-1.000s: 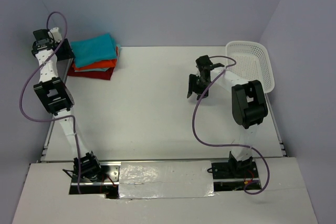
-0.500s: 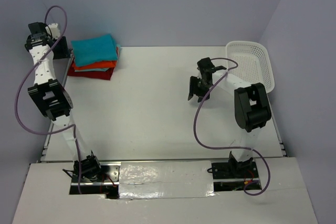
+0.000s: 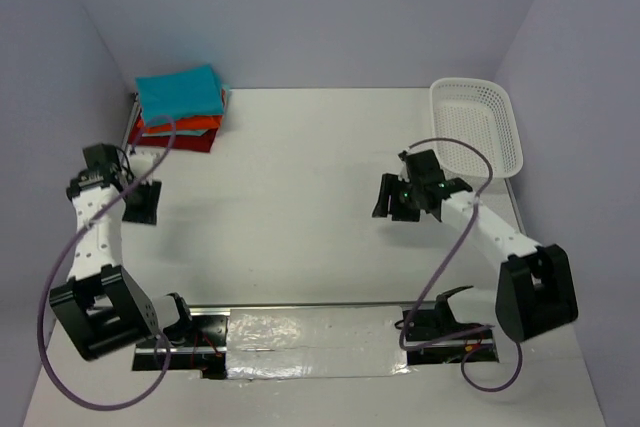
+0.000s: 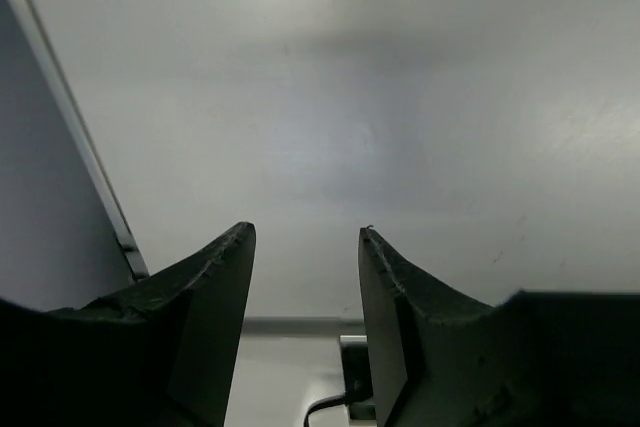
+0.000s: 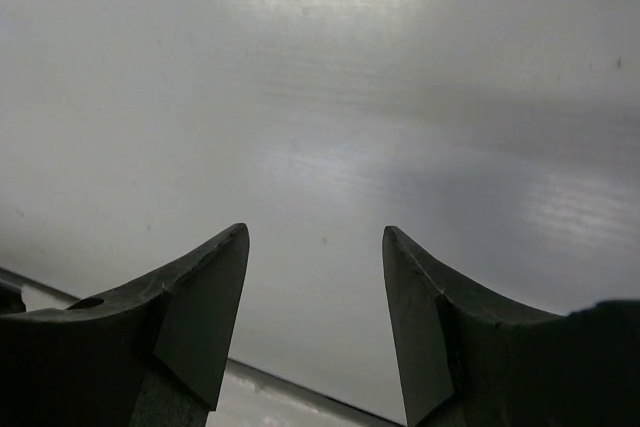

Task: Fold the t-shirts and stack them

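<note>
Folded t-shirts lie stacked at the table's far left corner: a teal-blue one [image 3: 180, 92] on top, an orange one [image 3: 190, 124] under it, a dark red one [image 3: 172, 140] at the bottom. My left gripper [image 3: 140, 202] hangs over the left side of the table, well nearer than the stack and apart from it. In the left wrist view its fingers [image 4: 215, 277] stand open over bare table. My right gripper [image 3: 393, 199] is right of the middle, open, with nothing between its fingers [image 5: 205, 277].
A white mesh basket [image 3: 478, 125] stands at the far right edge. The white table [image 3: 290, 177] is walled at the back and both sides. The arm bases and cables sit at the near edge.
The left arm has drawn back from the stack towards the near left. The right arm has risen and drawn back, its gripper a little nearer. Both grippers stayed open.
</note>
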